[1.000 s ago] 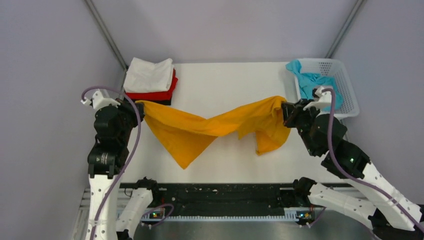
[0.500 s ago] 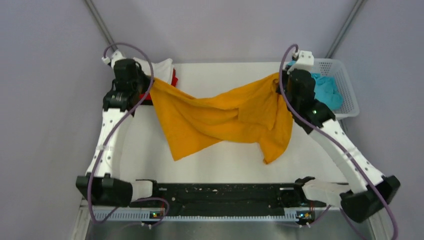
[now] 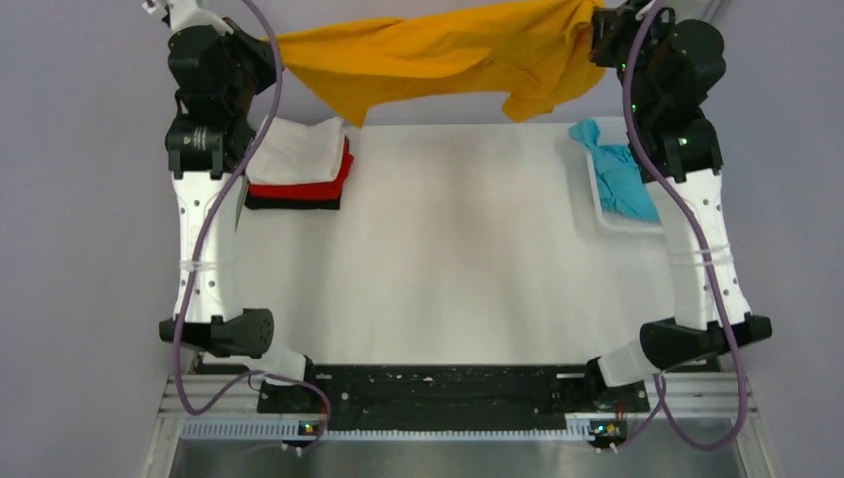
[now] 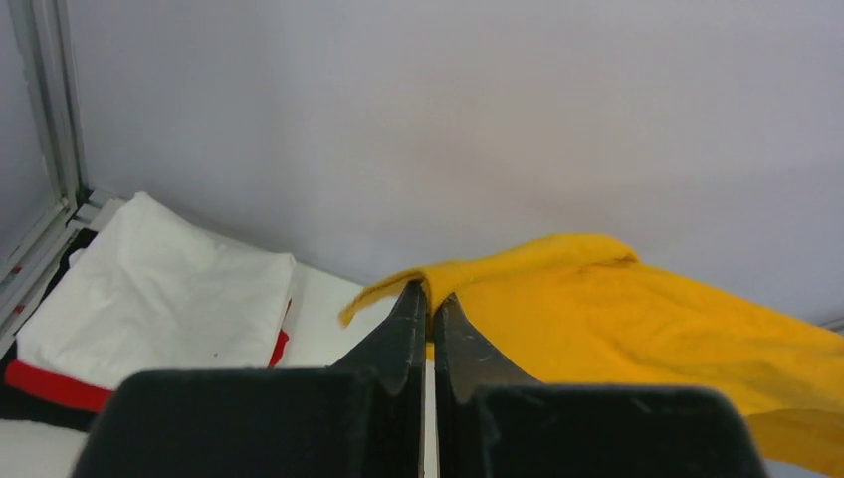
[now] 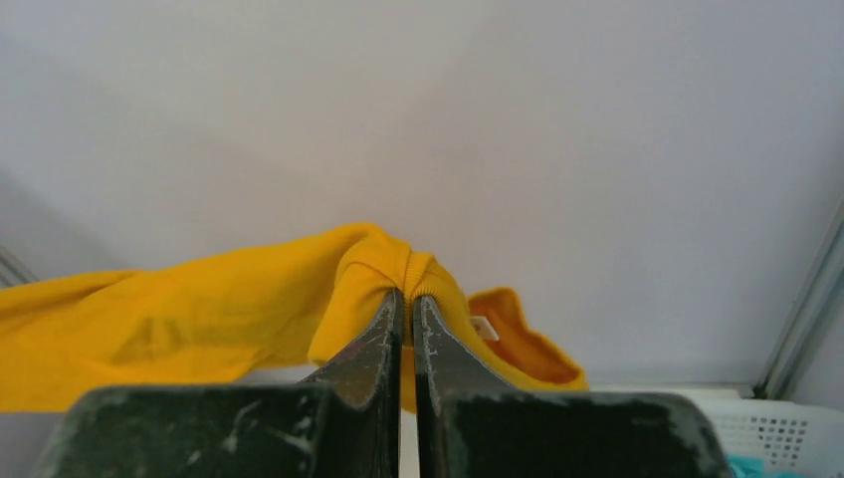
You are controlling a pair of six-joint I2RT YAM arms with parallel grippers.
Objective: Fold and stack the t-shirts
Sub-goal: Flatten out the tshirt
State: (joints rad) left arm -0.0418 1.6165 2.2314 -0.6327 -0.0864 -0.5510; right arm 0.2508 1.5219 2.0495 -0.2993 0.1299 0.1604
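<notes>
The orange-yellow t-shirt (image 3: 438, 55) hangs stretched between both grippers, high above the far edge of the table. My left gripper (image 3: 267, 45) is shut on its left end, which also shows in the left wrist view (image 4: 597, 319). My right gripper (image 3: 594, 25) is shut on its ribbed edge, seen in the right wrist view (image 5: 398, 264). A folded stack sits at the far left: white t-shirt (image 3: 297, 149) on top, red t-shirt (image 3: 323, 189) under it, black t-shirt (image 3: 294, 203) at the bottom. The teal t-shirt (image 3: 619, 174) lies crumpled in the basket.
The white perforated basket (image 3: 597, 204) stands at the far right, partly hidden by my right arm (image 3: 697, 229). My left arm (image 3: 204, 229) rises along the left side. The white table top (image 3: 448, 259) spreads between the arms.
Both arms have lifted the orange-yellow shirt from low over the table to high at the back, pulling it taut between them. The folded stack and the teal shirt have not moved.
</notes>
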